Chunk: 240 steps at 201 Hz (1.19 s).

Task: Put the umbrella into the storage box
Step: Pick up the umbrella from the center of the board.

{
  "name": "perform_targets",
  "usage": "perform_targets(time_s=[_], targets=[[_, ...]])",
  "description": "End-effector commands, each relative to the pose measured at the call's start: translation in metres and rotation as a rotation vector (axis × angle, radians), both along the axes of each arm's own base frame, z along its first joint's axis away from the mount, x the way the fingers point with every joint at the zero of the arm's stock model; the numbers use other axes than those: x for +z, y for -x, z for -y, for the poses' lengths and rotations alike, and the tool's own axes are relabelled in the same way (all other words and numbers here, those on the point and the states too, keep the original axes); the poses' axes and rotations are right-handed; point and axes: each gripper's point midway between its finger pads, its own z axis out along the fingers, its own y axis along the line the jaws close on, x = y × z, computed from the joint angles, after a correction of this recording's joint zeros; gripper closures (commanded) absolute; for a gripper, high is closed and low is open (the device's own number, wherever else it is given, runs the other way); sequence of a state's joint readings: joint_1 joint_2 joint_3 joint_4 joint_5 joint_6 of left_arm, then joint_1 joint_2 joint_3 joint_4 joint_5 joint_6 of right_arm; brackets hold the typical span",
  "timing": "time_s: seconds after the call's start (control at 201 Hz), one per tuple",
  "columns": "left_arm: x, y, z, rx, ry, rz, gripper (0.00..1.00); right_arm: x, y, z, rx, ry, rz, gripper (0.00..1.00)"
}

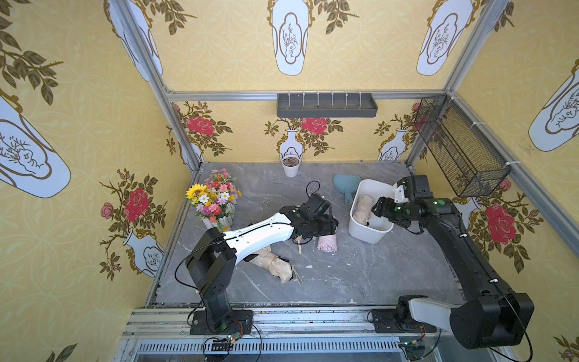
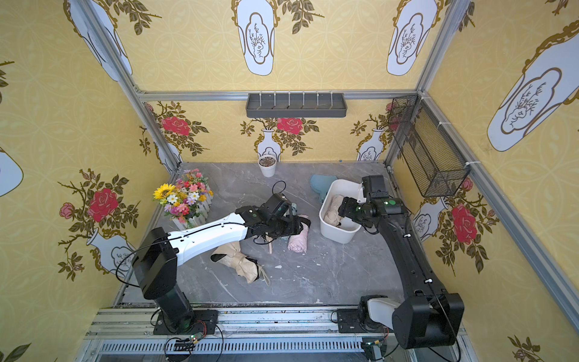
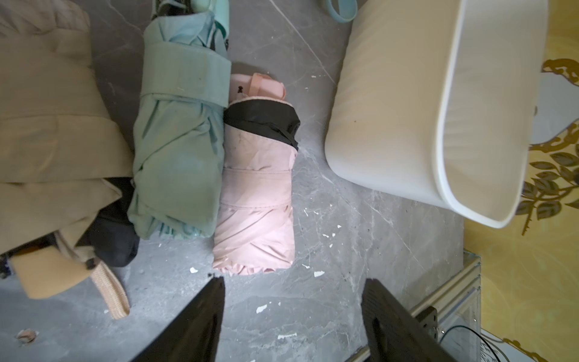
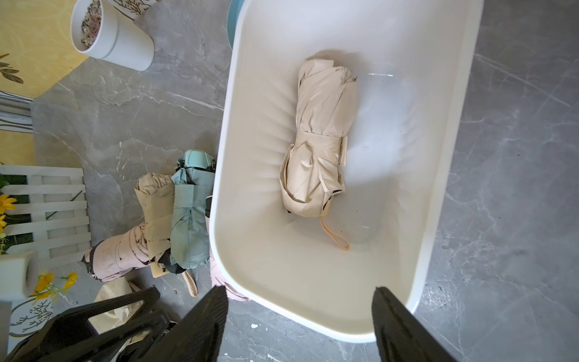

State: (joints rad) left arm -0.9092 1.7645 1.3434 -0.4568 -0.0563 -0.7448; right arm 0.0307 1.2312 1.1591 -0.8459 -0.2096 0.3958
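Lining up the left claw [image 3: 294, 282] on the pink umbrella [image 3: 257, 200]

Both claws are spread wide and empty. The left one hangs over the pink umbrella near the middle of the table [image 3: 351, 238]. The right claw [image 4: 299, 290] hovers above the storage box [image 1: 366, 233], which stands toward the far right corner and holds one cream umbrella [image 4: 319, 141]. The pink roll lies touching the mint umbrella [image 3: 178, 150], with the tan umbrella [image 3: 47, 131] just beyond. The likely step is a pick, so the left claw should straddle the pink roll across its width, near the strap band. The finger on the mint side probably needs to slip down into the seam without snagging mint fabric. The grip should then close firmly, since the soft cloth will give. Moving the right claw off the box first would probably leave room for the drop.
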Motion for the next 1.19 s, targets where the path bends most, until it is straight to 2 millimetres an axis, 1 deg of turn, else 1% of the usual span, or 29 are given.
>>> perform_targets(time_s=[0.0,0.07,0.154,0.244,0.373,0.488,0.548,0.727,0.812,0.921,0.991,1.031,1.061,1.145,1.19], targets=[[-0.013,0.0,0.002,0.011,-0.029,-0.025,0.26,0.006,-0.001,-0.001,0.003,-0.012,0.011,0.2],[-0.02,-0.002,0.007,0.005,-0.033,-0.037,0.26,0.01,-0.004,-0.002,0.005,-0.017,0.026,0.19],[-0.029,-0.004,0.013,-0.006,-0.05,-0.036,0.27,0.011,-0.005,-0.002,0.004,-0.025,0.025,0.18],[-0.039,-0.01,0.009,0.012,-0.111,-0.031,0.29,0.01,-0.004,-0.003,0.006,-0.035,0.022,0.18],[-0.048,-0.013,0.011,0.004,-0.133,-0.026,0.34,0.007,-0.003,-0.004,0.006,-0.045,0.022,0.18],[-0.06,-0.017,0.011,0.01,-0.159,-0.034,0.37,0.006,-0.003,-0.005,0.007,-0.055,0.02,0.18],[-0.066,-0.018,0.012,0.014,-0.178,-0.037,0.37,0.007,-0.003,-0.006,0.007,-0.059,0.023,0.17],[-0.086,-0.021,0.016,0.012,-0.21,-0.058,0.3,0.006,-0.004,-0.005,0.011,-0.055,0.022,0.15],[-0.095,-0.022,0.015,0.015,-0.236,-0.069,0.31,0.005,-0.002,-0.006,0.015,-0.057,0.02,0.15],[-0.102,-0.022,0.012,0.021,-0.257,-0.08,0.36,0.007,0.0,-0.007,0.021,-0.058,0.026,0.15],[-0.106,-0.021,0.012,0.018,-0.261,-0.088,0.42,0.008,0.0,-0.007,0.023,-0.06,0.03,0.16],[-0.107,-0.02,0.012,0.017,-0.262,-0.093,0.47,0.008,0.0,-0.006,0.023,-0.062,0.03,0.16],[-0.108,-0.019,0.011,0.013,-0.261,-0.099,0.53,0.008,0.001,-0.007,0.025,-0.064,0.029,0.16],[-0.107,-0.017,0.011,0.007,-0.258,-0.103,0.6,0.006,0.002,-0.006,0.02,-0.069,0.021,0.16],[-0.103,-0.016,0.01,0.006,-0.255,-0.105,0.66,0.006,0.003,-0.006,0.018,-0.071,0.02,0.16]])
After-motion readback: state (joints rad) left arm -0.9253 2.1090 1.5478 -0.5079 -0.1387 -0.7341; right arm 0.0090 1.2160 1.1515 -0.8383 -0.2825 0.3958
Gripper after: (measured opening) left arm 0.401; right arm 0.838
